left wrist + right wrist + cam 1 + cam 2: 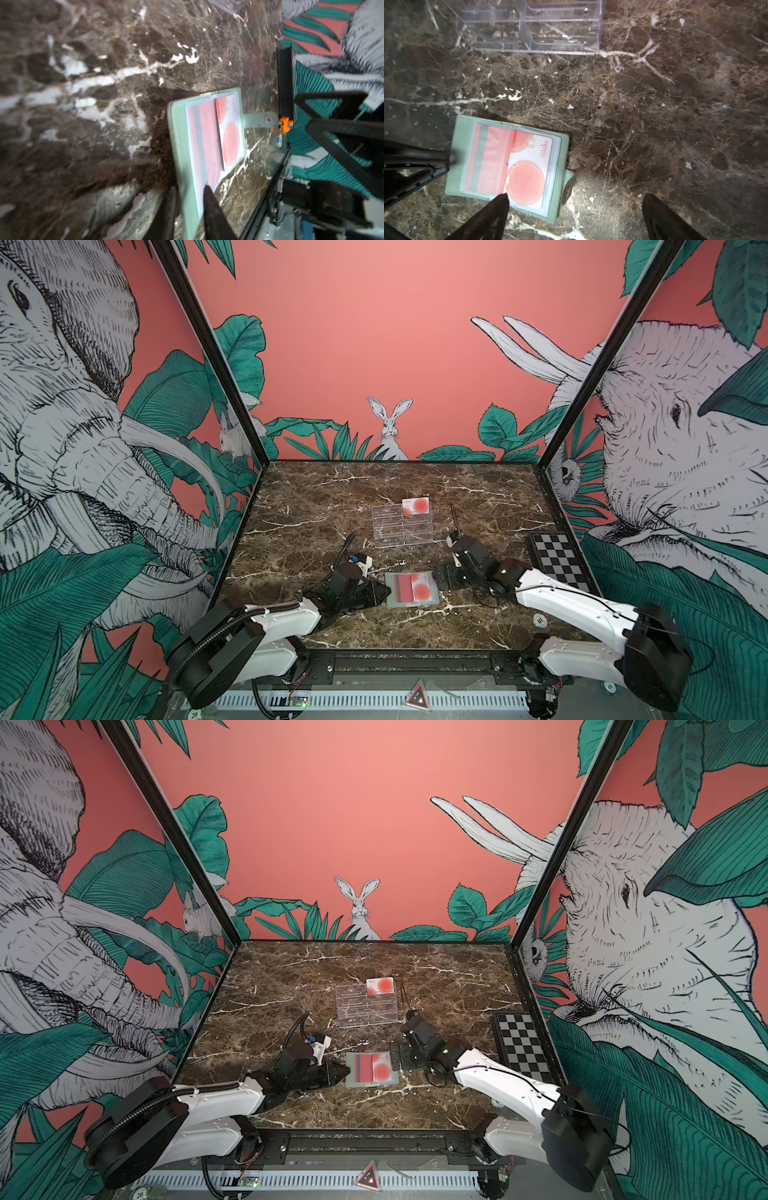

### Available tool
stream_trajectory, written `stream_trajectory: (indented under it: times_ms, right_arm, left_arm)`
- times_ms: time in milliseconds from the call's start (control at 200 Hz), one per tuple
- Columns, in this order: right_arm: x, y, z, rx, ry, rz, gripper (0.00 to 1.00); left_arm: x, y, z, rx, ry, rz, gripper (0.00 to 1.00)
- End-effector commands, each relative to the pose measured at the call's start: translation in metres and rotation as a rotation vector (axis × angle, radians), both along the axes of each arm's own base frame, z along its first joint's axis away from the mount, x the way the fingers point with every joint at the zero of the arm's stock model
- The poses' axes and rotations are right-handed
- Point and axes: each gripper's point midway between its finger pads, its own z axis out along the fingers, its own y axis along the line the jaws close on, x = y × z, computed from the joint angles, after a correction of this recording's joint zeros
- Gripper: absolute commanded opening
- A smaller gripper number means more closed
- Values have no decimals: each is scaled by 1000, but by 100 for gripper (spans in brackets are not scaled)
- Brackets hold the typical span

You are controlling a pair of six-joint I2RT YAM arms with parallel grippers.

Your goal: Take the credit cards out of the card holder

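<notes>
The sage-green card holder (390, 602) (352, 1082) lies open and flat on the marble in both top views. Its clear sleeves show two credit cards: a red one with a dark stripe (488, 160) and a white one with red circles (529, 172). My left gripper (386, 591) (189, 187) is only slightly open, its fingers straddling the holder's left edge (180, 145). My right gripper (440, 578) (575, 197) stands wide open just right of the holder, over its snap tab (568, 187), holding nothing. A third such card (417, 506) leans on top of the clear stand.
A clear acrylic tiered stand (403, 531) (529, 27) sits behind the holder. A black-and-white checkered board (559, 558) lies by the right wall. A round chip (539, 619) rests near the front right, by the right arm.
</notes>
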Motion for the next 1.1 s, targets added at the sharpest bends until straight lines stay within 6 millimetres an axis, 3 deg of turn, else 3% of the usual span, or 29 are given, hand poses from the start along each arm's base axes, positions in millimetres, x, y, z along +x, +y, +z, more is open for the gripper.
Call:
stream_trajectory:
  times_ms: [0, 120, 210, 340, 410, 490, 595, 710, 835, 1095]
  right_arm:
    - [6, 16, 33, 158, -101, 45, 98]
    - [2, 32, 56, 316, -134, 91, 98]
    - [-2, 44, 62, 401, -103, 118, 97]
    - [-2, 57, 50, 447, -29, 115, 80]
    - [0, 63, 38, 459, 13, 107, 67]
    - [1, 70, 24, 459, 58, 106, 46]
    - [3, 71, 5, 418, 108, 91, 21]
    - [4, 65, -12, 361, 136, 69, 7]
    - [7, 54, -30, 296, 144, 19, 2]
    - [3, 54, -56, 256, 196, 23, 0]
  left_arm:
    - [4, 5, 13, 37, -33, 10, 50]
    - [6, 14, 34, 72, -75, 29, 60]
    - [7, 15, 57, 35, -117, 42, 66]
    - [6, 0, 78, -65, -133, 9, 71]
    - [5, -12, 83, -114, -114, -25, 67]
    - [4, -27, 85, -169, -99, -58, 61]
    - [3, -41, 78, -164, -75, -85, 49]
    - [2, -55, 71, -172, -51, -97, 42]
    - [3, -62, 61, -176, -27, -89, 37]
    - [7, -69, 38, -179, 15, -68, 33]
